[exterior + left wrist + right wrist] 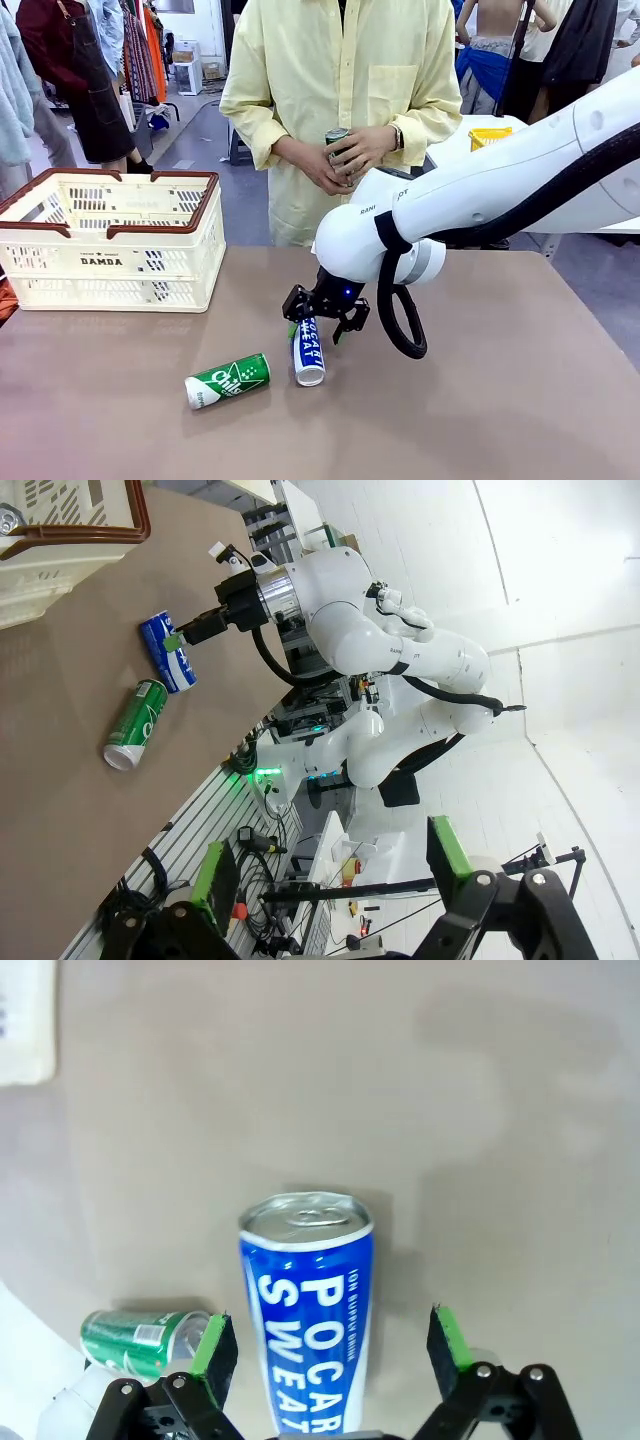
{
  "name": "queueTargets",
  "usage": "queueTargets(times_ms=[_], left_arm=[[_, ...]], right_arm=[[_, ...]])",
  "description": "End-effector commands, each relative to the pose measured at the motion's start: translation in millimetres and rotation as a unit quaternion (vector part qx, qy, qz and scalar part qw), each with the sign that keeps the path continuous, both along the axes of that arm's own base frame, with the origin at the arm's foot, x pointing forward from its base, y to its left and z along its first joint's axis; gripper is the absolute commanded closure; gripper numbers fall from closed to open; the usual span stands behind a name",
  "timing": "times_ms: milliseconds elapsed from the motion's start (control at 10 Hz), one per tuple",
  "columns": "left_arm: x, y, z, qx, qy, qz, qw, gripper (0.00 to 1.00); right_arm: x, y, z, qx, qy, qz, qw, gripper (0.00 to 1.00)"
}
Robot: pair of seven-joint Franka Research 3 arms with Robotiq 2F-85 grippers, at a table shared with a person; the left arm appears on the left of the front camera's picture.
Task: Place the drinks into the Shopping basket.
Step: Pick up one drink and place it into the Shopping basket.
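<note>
right pincer straddling the blue can, jaws wide

the right pincer (331, 1342) is standing wide open. its green pads (215, 1345) are sitting on either side of the blue can (308, 355) and clear of it, with the gap looking tighter on one side than the other. nothing is being gripped.

the blue can is lying on its side near the middle of the tabletop (500, 410). its long axis is running roughly far to near, and the tab end is pointing toward the far edge. the pincer is tilting in from the can's far end, so the fingers are crossing the long axis and bracketing the round body rather than the ends. the coming close is turning on that relation, and it is looking well set for a squeeze across the width.

the green can (227, 380) is lying on its side just left of the blue one and apart from it, its axis running more left to right. a third can (337, 138) is being held upright in the person's hands (345, 158) at the far side. the basket (110, 262) is sitting at the far left of the tabletop, well apart from both lying cans, so a lifted can is going to need carrying left and away.

the left pincer (332, 870) is hanging wide open and empty, well apart from the cans. the right arm is plainly the nearer one.
</note>
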State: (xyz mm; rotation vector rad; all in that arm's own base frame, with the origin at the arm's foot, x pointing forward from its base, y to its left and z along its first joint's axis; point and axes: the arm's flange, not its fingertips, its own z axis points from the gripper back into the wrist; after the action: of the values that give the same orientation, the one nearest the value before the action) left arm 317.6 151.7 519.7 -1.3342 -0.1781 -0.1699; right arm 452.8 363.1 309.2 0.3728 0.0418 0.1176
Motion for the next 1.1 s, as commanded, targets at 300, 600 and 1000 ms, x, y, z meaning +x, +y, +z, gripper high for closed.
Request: queueTargets(times_ms=[300, 600, 1000], left_arm=[[-2.1, 0.6, 1.3, -0.004, 0.000, -0.001, 1.000, 0.00], [-2.1, 0.6, 1.3, -0.004, 0.000, -0.001, 1.000, 0.00], [-2.1, 0.6, 1.3, -0.004, 0.000, -0.001, 1.000, 0.00]], right_arm=[[-38.2, -163.2, 110.5, 0.146, 0.002, 0.019, 0.989, 0.00], [-81.6, -290.9, 171.2, 0.349, -0.028, 0.045, 0.936, 0.00], [-147.3, -436.8, 166.6, 0.555, -0.106, -0.046, 0.824, 0.00]])
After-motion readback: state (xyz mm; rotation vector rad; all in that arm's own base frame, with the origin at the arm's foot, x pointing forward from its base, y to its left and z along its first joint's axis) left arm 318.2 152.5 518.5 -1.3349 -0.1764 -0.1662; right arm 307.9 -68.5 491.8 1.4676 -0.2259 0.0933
